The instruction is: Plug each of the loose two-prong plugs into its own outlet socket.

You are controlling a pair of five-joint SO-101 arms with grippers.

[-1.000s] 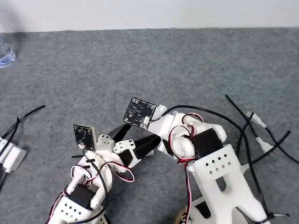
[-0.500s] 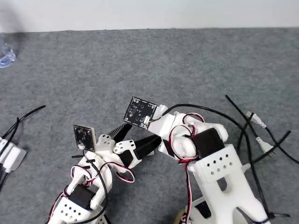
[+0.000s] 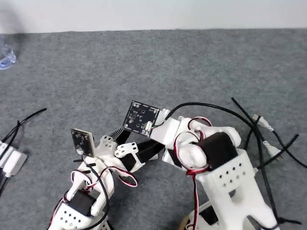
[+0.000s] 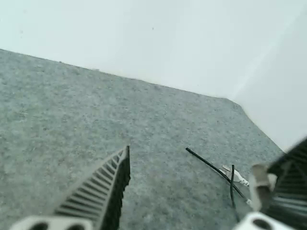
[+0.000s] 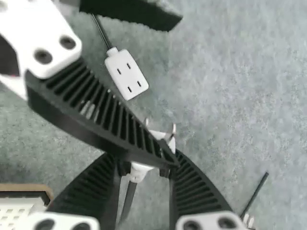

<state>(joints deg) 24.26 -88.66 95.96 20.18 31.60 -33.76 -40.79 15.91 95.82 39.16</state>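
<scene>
moved: both arms rose a little
right gripper: closed on a plug
socket: on the mat, near that plug
left gripper: wide open, holds nothing
other plugs: on the mat, far right

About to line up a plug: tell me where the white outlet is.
In the right wrist view the white outlet lies flat on the grey mat, just beyond the prongs of the plug in the right claw.
</scene>
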